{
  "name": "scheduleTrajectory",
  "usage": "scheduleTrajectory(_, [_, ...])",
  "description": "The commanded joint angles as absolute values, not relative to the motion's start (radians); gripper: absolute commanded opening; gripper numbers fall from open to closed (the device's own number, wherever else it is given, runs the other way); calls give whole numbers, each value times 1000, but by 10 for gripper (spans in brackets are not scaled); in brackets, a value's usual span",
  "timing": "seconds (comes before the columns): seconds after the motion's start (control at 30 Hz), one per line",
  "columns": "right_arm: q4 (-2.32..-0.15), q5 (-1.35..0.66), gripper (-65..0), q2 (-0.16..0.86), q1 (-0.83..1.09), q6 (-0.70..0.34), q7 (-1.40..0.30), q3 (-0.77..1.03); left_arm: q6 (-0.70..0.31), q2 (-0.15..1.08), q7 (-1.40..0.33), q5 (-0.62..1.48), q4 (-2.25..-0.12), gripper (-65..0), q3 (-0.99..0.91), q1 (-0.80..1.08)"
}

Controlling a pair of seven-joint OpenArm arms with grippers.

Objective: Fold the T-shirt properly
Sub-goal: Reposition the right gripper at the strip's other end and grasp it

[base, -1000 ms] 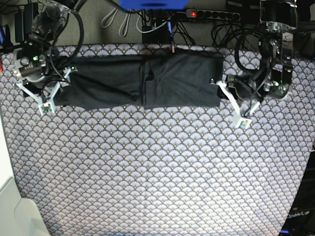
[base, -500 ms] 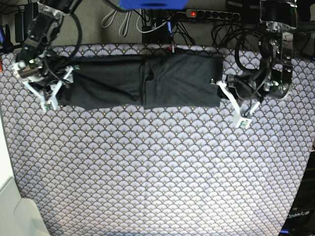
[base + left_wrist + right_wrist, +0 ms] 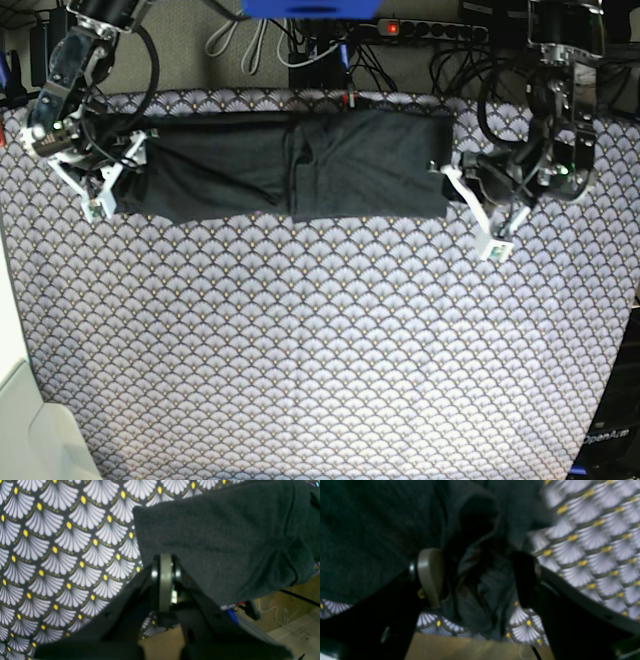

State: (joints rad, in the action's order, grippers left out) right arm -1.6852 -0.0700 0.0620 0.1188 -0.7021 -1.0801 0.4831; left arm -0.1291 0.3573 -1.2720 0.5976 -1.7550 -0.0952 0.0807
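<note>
The dark charcoal T-shirt point(image 3: 300, 165) lies folded into a long band across the far part of the scallop-patterned tablecloth point(image 3: 320, 350). My right gripper point(image 3: 118, 178) is at the band's left end. In the right wrist view it point(image 3: 476, 555) is open, with its jaws on either side of bunched shirt fabric point(image 3: 480, 590). My left gripper point(image 3: 447, 178) is at the band's right end. In the left wrist view its fingers point(image 3: 165, 557) are pressed together at the edge of the shirt point(image 3: 225, 542), and the cloth lies flat beneath them.
A power strip point(image 3: 430, 30) and cables lie behind the table's far edge. A white object point(image 3: 30, 430) stands at the front left corner. The wooden floor point(image 3: 295, 630) shows past the table edge close to the left gripper.
My right gripper has come down a little over the shirt's left end. The left arm and the shirt have stayed still.
</note>
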Motion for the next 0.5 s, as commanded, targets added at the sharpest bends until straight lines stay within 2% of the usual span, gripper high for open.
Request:
scheduleTrajectory(0.0, [-1682, -65, -223, 79, 110, -698, -1087, 486, -131, 372, -1270, 608, -1773, -645, -127, 71])
scheduleTrajectory(0.47, [-1662, -90, -223, 93, 108, -698, -1089, 487, -133, 374, -1273, 605, -1797, -645, -289, 97])
